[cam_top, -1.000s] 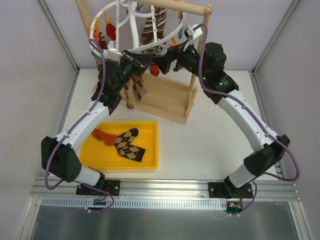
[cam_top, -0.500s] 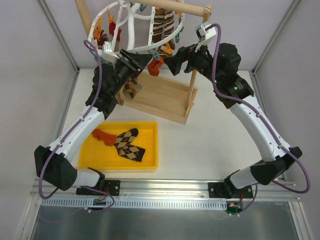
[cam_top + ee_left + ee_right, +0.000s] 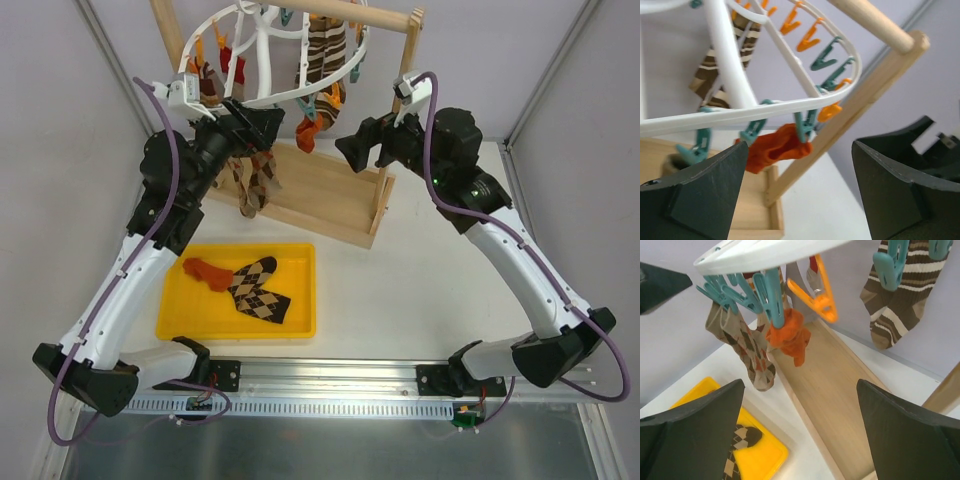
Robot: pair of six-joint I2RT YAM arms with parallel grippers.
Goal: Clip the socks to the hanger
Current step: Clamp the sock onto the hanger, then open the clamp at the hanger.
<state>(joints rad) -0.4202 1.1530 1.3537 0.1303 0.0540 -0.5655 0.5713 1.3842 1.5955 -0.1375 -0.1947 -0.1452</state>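
On the table (image 3: 420,270) the wooden stand (image 3: 330,195) carries the white hanger (image 3: 264,45). Nearer the arms sits a yellow tray (image 3: 190,312). One orange sock (image 3: 308,133) hangs from the hanger's near rim, pinched in a teal peg (image 3: 774,302). The other sock (image 3: 205,271) lies in the tray, touching an argyle sock (image 3: 260,290).

To me the hung one looks done and the tray one is next. An arm should draw straight back from the hoop so nothing catches the rim or tugs the peg. Then it should come down on the orange toe end, the end away from the argyle sock, so only the orange one lifts.

The left arm reaches high and forward, its wrist just left of the hung sock. The left fingers (image 3: 695,192) are spread wide and hold nothing. The right arm arches up with its elbow out, its wrist aimed left at the same sock. The right fingers (image 3: 695,425) are also spread wide and empty.
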